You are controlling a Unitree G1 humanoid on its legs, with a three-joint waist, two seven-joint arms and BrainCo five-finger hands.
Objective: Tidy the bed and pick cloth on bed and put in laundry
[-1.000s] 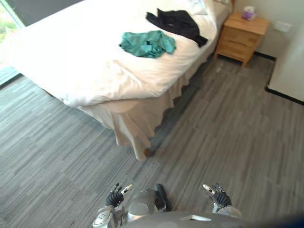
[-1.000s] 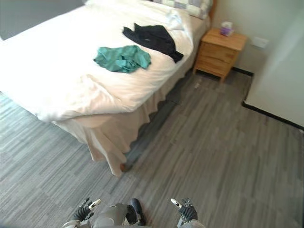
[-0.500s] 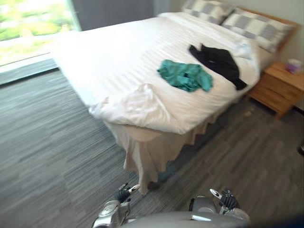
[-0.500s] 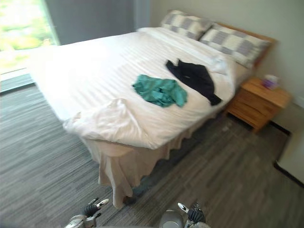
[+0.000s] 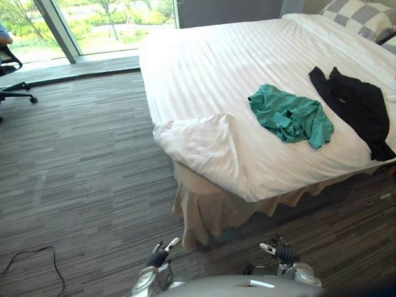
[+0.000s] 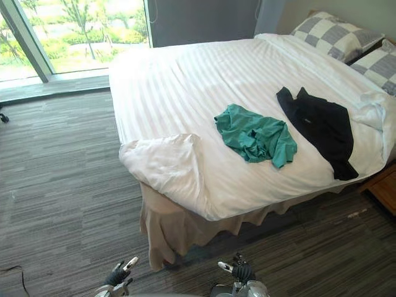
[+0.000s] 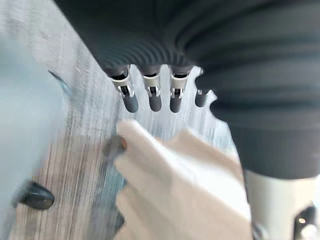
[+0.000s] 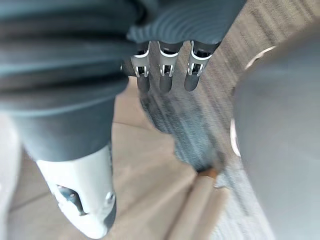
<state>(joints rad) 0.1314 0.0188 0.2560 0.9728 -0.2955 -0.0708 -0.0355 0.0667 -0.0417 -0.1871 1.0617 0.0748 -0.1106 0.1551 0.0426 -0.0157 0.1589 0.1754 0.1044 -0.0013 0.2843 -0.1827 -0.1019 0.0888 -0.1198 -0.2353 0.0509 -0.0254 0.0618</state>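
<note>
I see green cloth (image 5: 291,116) beside black cloth (image 5: 356,105) on bed (image 5: 204,68), left hand (image 5: 158,257) and right hand (image 5: 281,252) low, fingers slack, empty

**Camera swings along the bed**

The camera has turned. The bed's (image 5: 204,62) rumpled corner (image 5: 198,139) now lies straight ahead of the fingers (image 5: 153,255). The green cloth (image 5: 289,116) and black cloth (image 5: 356,105) are beyond, to their right. A window (image 5: 105,21) and chair (image 5: 7,60) have come in far left.

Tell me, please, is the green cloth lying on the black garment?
No, the green cloth lies apart from the black garment, with white bedding between them.
</note>
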